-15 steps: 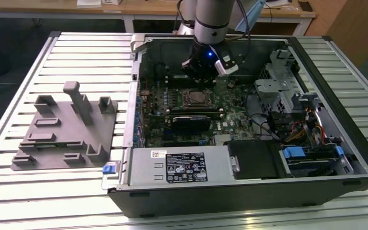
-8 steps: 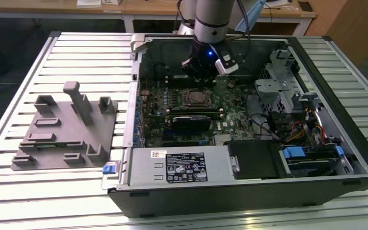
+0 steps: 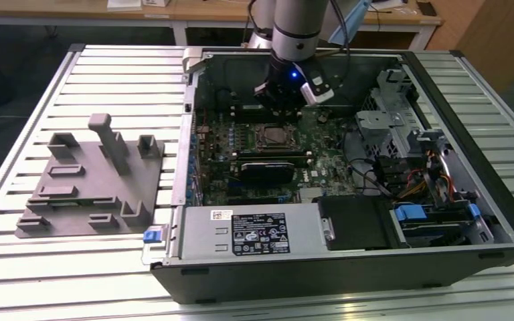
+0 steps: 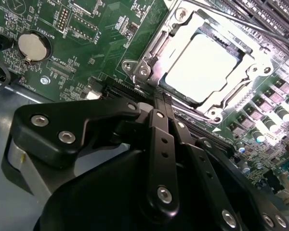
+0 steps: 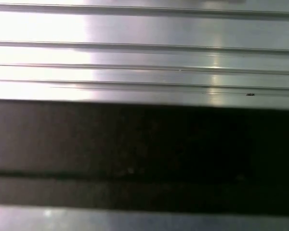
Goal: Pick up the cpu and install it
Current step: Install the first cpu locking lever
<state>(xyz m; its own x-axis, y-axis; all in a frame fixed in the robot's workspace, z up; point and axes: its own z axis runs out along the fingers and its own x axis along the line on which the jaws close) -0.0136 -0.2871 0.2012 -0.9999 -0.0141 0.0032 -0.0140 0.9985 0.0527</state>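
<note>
- Nearest in the second wrist view, the black metal gripper (image 4: 159, 103) fills the lower half of the frame. Its two fingers run up side by side and meet at the tips, clenched together with nothing between them.
- Just past those tips, in the upper right of that frame, the small flat square cpu (image 4: 202, 67) with its silvery-white top lies flat inside the metal-bordered socket frame (image 4: 149, 60) on the green motherboard (image 4: 86, 29). It looks seated already, which would explain why the fingers hold nothing.
- The chip is square, so it has no clear long axis. Its edges run parallel with the socket frame, turned diagonally across the frame, and its metal top faces up towards the camera.
- A round silver coin battery (image 4: 32, 45) sits at the upper left of that view, well apart from the socket.
- In the exterior view, the gripper (image 3: 280, 107) hangs inside the open black computer case (image 3: 347, 281), just above the socket at upper centre.
- At the left of that frame, the grey plastic tray (image 3: 78, 194) rests on the slatted metal table (image 3: 25, 281), well apart from the arm.
</note>
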